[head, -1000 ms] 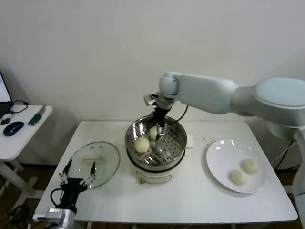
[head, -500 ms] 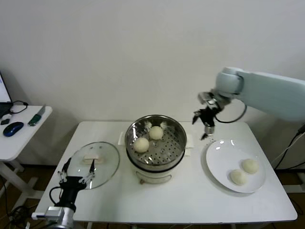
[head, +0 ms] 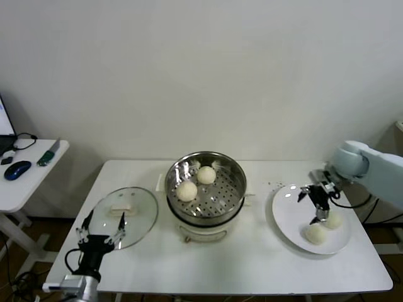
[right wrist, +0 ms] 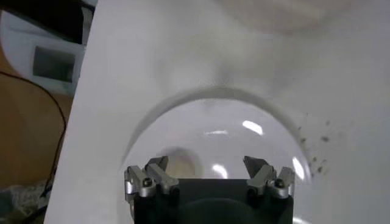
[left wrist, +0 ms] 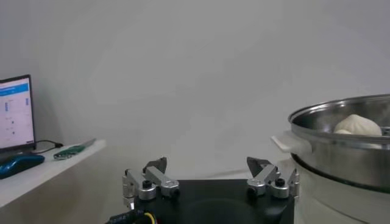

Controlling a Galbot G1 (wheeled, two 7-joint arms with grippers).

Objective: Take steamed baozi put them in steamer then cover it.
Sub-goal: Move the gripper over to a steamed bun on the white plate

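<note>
Steamed baozi lie on the plate beneath the right gripper, fingers spread wide, holding nothing.

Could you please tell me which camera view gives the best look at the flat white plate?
The head view: the flat white plate shows whole, with two off-white buns on it. The right wrist view shows only part of its glossy surface beyond the right hand. The left wrist view misses it.

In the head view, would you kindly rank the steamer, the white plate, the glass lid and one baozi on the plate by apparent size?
1. steamer
2. white plate
3. glass lid
4. baozi, clearly the smallest.
</note>
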